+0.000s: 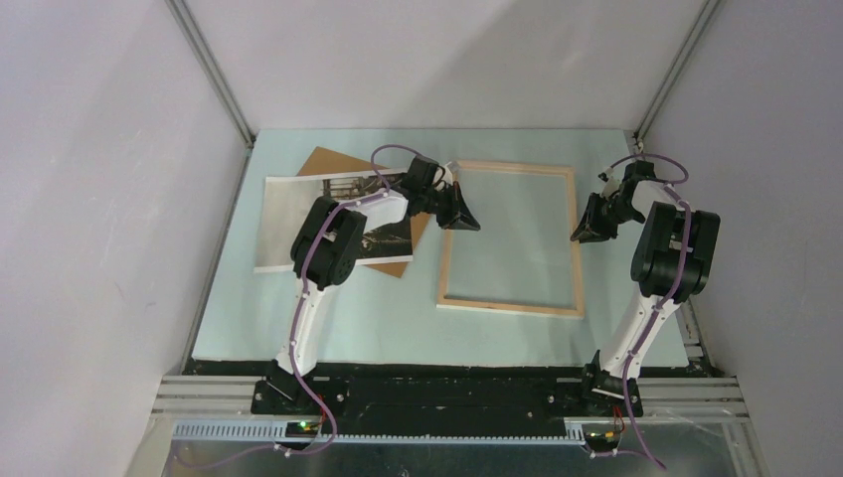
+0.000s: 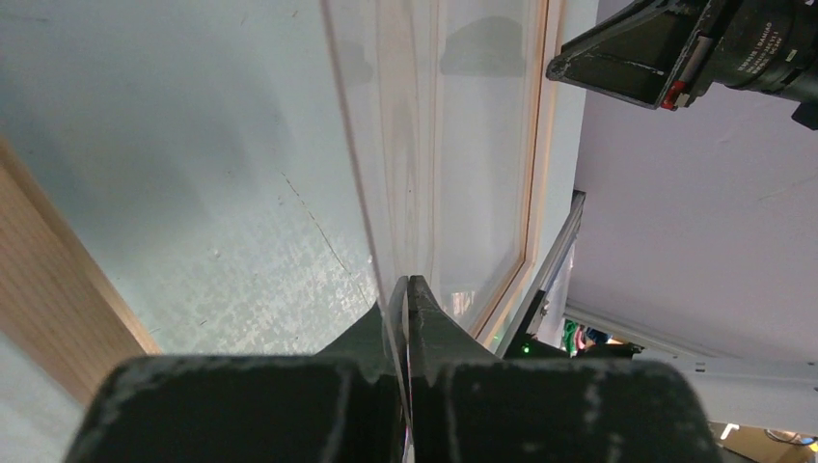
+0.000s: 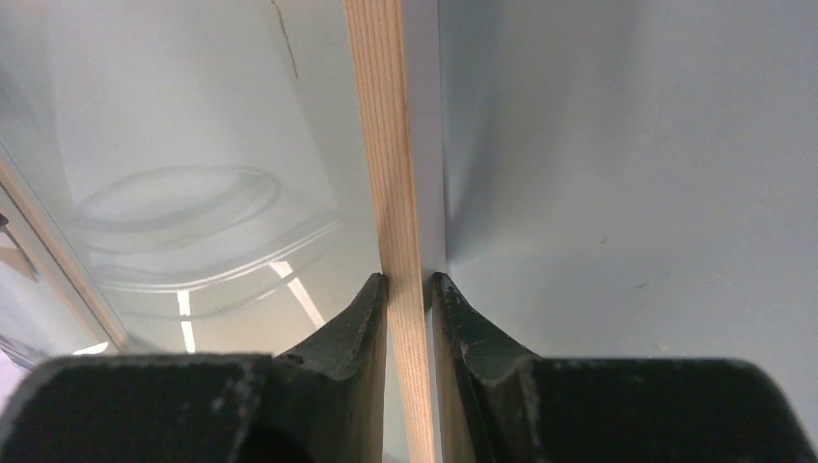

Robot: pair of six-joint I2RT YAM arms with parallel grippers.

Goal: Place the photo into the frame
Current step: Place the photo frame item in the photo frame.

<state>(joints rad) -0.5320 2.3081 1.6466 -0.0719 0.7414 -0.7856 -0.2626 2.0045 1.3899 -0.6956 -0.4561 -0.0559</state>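
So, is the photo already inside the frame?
No, the photo lies flat left of the frame, on top of the brown board.

Camera setup: one overhead, two riding the wrists

The top cam sits high and behind the bases, looking down and forward from well back, so the whole pale worktop (image 1: pixel 328 328), the left arm (image 1: pixel 323 243), the right arm (image 1: pixel 676 248) and the frame (image 1: pixel 509 306) all fit. The left wrist cam peers along the left fingers (image 2: pixel 439 338), super close, skimming across the frame toward its far rail, and catches the right fingers (image 2: pixel 627 68) top right. The right wrist cam is tighter still, looking down its own fingers onto one wooden rail. All three views share the frame, and the wrist cams sit on opposite sides of it.
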